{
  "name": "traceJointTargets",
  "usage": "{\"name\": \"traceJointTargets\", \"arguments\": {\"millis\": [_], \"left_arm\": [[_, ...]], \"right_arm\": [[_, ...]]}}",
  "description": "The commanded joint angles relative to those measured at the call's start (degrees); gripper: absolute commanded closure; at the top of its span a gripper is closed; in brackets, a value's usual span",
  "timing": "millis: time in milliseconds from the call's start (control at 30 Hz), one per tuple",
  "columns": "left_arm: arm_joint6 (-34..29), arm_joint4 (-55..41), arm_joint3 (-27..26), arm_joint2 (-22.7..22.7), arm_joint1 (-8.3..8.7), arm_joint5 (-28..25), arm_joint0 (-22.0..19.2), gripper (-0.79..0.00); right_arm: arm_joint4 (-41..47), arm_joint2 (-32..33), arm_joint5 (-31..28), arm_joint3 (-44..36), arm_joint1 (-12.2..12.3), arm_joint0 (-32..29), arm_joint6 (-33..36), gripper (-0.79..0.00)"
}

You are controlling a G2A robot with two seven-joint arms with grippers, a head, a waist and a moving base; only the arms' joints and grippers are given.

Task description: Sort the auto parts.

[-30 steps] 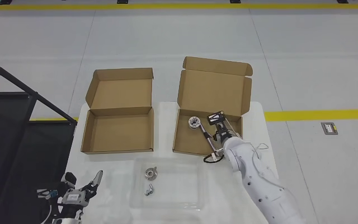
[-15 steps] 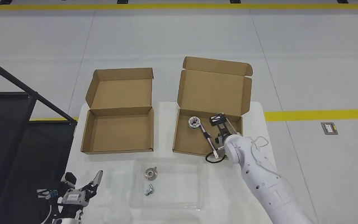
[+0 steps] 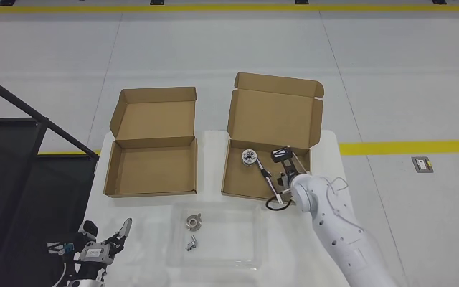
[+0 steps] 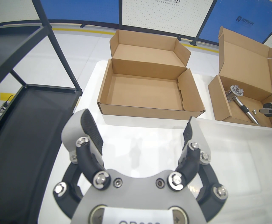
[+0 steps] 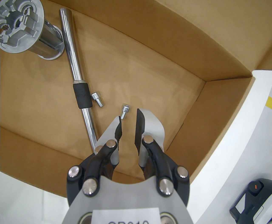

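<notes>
The right gripper (image 5: 129, 115) sits inside the right cardboard box (image 5: 214, 118), fingers narrowly parted, holding nothing, a bolt (image 5: 125, 111) just at their tips; a second bolt (image 5: 97, 99), chrome rod (image 5: 77, 70) and flanged hub (image 5: 19, 27) lie in that box; the left gripper (image 4: 138, 118), fingers wide, hovers well apart from it.

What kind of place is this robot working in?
Probably a factory floor or industrial lab rather than a home. There is a yellow line painted on a smooth floor and pegboard panels stand behind. A white table carries open cardboard boxes, one holding a metal shaft.
</notes>
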Motion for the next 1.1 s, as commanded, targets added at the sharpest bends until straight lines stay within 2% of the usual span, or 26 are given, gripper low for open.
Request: {"name": "traceJointTargets", "arguments": {"millis": [0, 100, 167, 333, 467, 600, 767, 800, 900, 1067], "left_arm": [[0.00, 0.00, 0.00, 0.00, 0.00, 0.00, 0.00, -0.785], [0.00, 0.00, 0.00, 0.00, 0.00, 0.00, 0.00, -0.785], [0.00, 0.00, 0.00, 0.00, 0.00, 0.00, 0.00, -0.785], [-0.07, -0.04, 0.02, 0.04, 0.00, -0.08, -0.04, -0.785], [-0.37, 0.99, 0.11, 0.22, 0.13, -3.89, -0.17, -0.785], [-1.51, 2.15, -0.72, -0.37, 0.62, -12.27, -0.57, -0.785], [-0.54, 10.85, -1.15, -2.40, 1.75, -24.05, -2.29, -0.785], [0.08, 12.82, -1.04, -2.82, 1.99, -26.02, -2.90, -0.785], [1.10, 18.62, -0.75, -3.43, 2.85, -34.06, -5.29, -0.785], [2.55, 30.64, -2.59, -3.82, 4.55, -46.90, -9.83, -0.785]], "right_arm": [[0.48, 1.05, -0.70, -2.38, 0.28, -1.25, -0.88, -0.175], [1.56, 3.17, -3.62, -8.73, 0.96, -4.72, -3.55, -0.166], [2.95, 4.93, -7.15, -14.51, 1.55, -8.31, -6.48, -0.197], [9.90, 10.69, -22.44, -26.83, 3.29, -17.96, -14.15, -0.179], [11.57, 12.91, -33.82, -32.65, 4.36, -23.35, -19.56, -0.237], [9.56, 13.44, -43.47, -37.34, 5.26, -27.28, -24.15, -0.326], [4.10, 13.24, -50.28, -43.02, 6.12, -31.26, -28.84, -0.385], [2.84, 13.19, -51.05, -44.11, 6.28, -32.10, -29.60, -0.523], [-0.33, 12.68, -52.55, -46.99, 6.67, -34.49, -31.49, -0.779], [-4.46, 12.24, -51.42, -49.52, 7.13, -37.20, -30.63, -0.785]]}}
